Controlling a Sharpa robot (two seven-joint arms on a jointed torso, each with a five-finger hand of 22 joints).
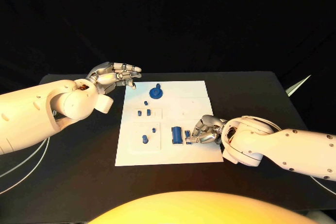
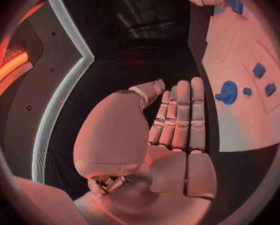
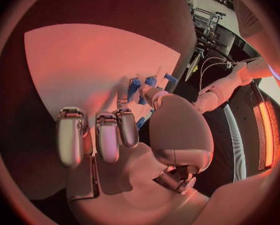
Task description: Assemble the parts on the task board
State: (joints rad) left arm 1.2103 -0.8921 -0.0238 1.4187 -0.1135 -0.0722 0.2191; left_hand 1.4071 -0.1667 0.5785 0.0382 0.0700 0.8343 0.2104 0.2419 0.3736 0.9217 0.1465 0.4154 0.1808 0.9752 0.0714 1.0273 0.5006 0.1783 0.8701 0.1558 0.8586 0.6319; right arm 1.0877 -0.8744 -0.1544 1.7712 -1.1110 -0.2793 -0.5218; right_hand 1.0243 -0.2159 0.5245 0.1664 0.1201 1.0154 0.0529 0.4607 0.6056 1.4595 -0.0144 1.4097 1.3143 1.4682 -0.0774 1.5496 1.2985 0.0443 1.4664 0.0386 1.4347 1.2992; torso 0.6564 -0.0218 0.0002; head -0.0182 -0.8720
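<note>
Blue part point(image 1: 188, 135) pinched by right hand point(image 1: 204, 130) on board point(image 1: 196, 151) — left hand point(image 1: 115, 76) empty, fingers apart

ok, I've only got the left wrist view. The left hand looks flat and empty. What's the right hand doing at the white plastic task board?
Observer: The right hand is at the white task board's right edge, on the robot's side. Its fingertips are at a small blue piece beside a blue rectangular block.
Operator: Gripping it?
Observer: Cannot tell. The right wrist view puts the thumb next to several blue pieces, but the contact is hidden.
Operator: Left hand versus the board?
Observer: The left hand is off the far left corner, level with the round blue disc, and holds nothing.
</note>
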